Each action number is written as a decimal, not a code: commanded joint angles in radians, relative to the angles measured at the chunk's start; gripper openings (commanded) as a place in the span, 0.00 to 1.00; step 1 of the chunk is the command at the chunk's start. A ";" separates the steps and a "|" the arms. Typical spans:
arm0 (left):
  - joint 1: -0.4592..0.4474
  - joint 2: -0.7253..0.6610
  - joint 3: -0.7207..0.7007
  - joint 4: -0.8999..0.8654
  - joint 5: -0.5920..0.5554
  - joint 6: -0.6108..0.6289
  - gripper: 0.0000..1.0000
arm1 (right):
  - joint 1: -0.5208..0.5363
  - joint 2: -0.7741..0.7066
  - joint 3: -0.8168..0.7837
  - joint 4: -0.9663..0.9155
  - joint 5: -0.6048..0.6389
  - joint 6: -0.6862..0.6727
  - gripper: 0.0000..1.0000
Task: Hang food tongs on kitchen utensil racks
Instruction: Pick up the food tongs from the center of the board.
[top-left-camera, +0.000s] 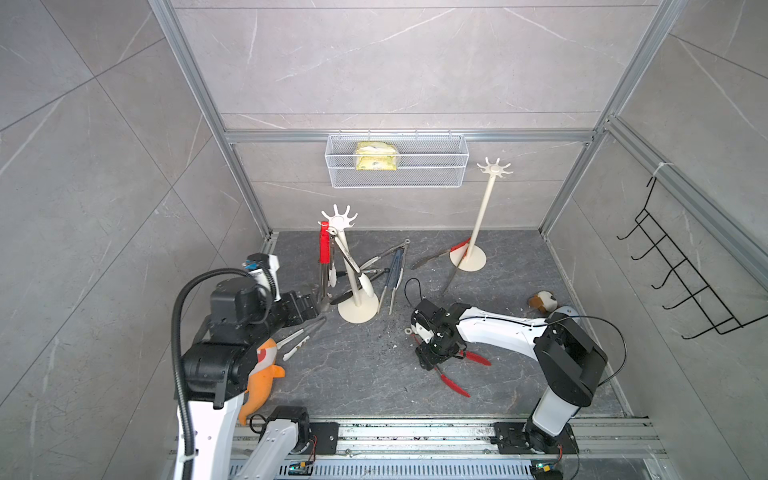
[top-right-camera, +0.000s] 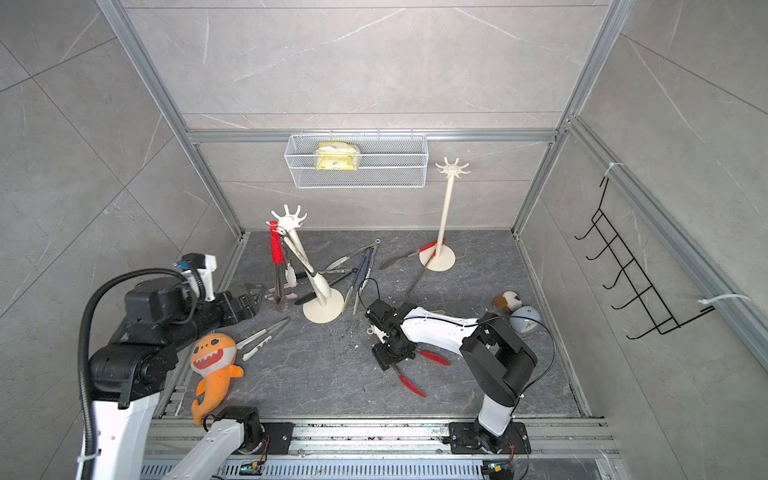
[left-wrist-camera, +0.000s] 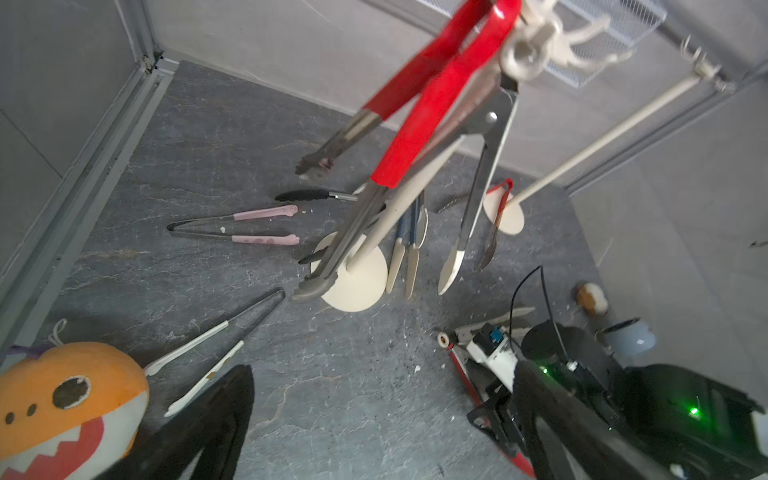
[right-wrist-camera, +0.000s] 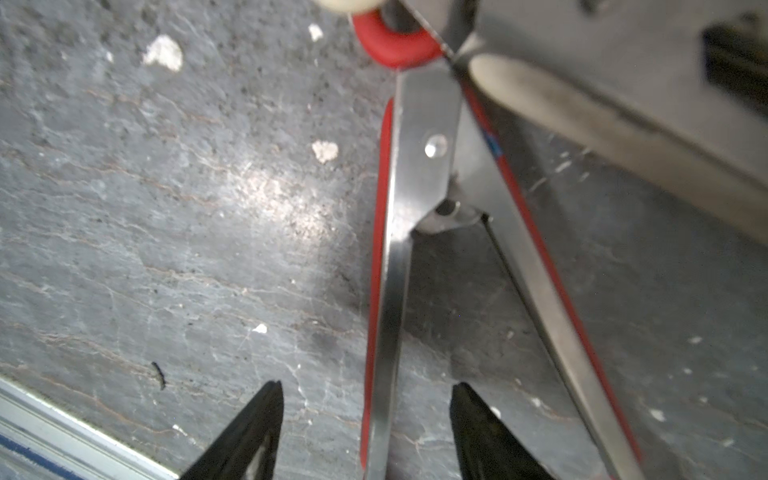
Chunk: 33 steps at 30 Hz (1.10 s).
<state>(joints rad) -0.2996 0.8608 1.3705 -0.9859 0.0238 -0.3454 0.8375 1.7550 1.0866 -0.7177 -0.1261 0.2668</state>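
- The right claw (right-wrist-camera: 363, 386) points straight down at the bench (top-left-camera: 365, 374), right of the middle and toward the front edge. Its two black fingers (right-wrist-camera: 253, 428) stand partly apart astride one steel arm of the red-tipped tongs (top-left-camera: 455, 384). A gap shows on each side of that arm, so nothing is gripped.
- The red-tipped tongs lie flat in a V, tips toward the front edge and their red end ring (right-wrist-camera: 395, 45) toward the rear.
- The left claw (left-wrist-camera: 382, 368) is spread wide and holds nothing. It is held high beside the near rack (top-left-camera: 358, 309), on its left.
- The near rack stands left of the bench's middle. The red-handled tongs (top-left-camera: 324, 249) and the hanging cream-tipped tongs (left-wrist-camera: 482, 166) dangle from its top hooks.
- The blue-grey tongs (top-left-camera: 395, 272) lie just right of the near rack's round base.
- The black-tipped tongs (left-wrist-camera: 311, 195) and the pink-tipped tongs (left-wrist-camera: 249, 226) lie on the bench, between that base and the left edge.
- The loose cream-tipped tongs (top-left-camera: 297, 340) lie toward the front left corner, near the orange plush shark (top-right-camera: 214, 365).
- The far rack (top-left-camera: 469, 257) stands near the rear right corner, with another pair of tongs (top-left-camera: 440, 255) lying against its base.
- A wire basket (top-left-camera: 436, 166) hangs on the back wall, above the rear edge.
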 joint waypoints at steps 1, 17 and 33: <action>-0.312 0.080 0.090 0.048 -0.401 0.002 1.00 | 0.006 0.025 0.030 -0.013 0.014 0.011 0.67; -0.467 -0.013 0.052 0.062 -0.435 -0.131 0.99 | 0.006 0.051 0.038 -0.004 0.026 -0.006 0.58; -0.468 -0.073 -0.024 0.161 -0.441 -0.052 0.99 | 0.006 0.089 0.032 0.012 0.068 -0.023 0.36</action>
<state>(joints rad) -0.7643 0.8070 1.3449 -0.8822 -0.3927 -0.4301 0.8375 1.8107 1.1179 -0.7143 -0.0814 0.2577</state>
